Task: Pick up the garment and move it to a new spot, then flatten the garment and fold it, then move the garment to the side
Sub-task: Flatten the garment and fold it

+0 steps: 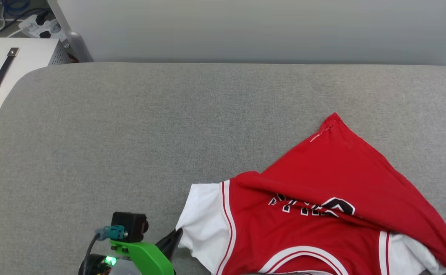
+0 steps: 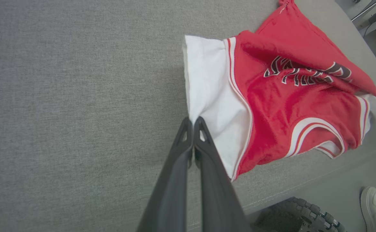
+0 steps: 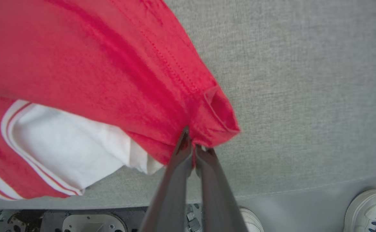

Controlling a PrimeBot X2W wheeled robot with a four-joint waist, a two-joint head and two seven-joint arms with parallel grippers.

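At the near edge of the grey fabric-covered desk, the left gripper has its jaws clenched on the white sleeve corner of the red jersey-style garment. The right gripper has its jaws grasping the red hem corner. The garment lies rumpled at the near right, with one red corner pointing far.

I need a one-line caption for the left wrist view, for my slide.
Left claw, shut, pinches the white sleeve edge of the red garment, rumpled on a grey fabric surface.

1x garment, 2x tools
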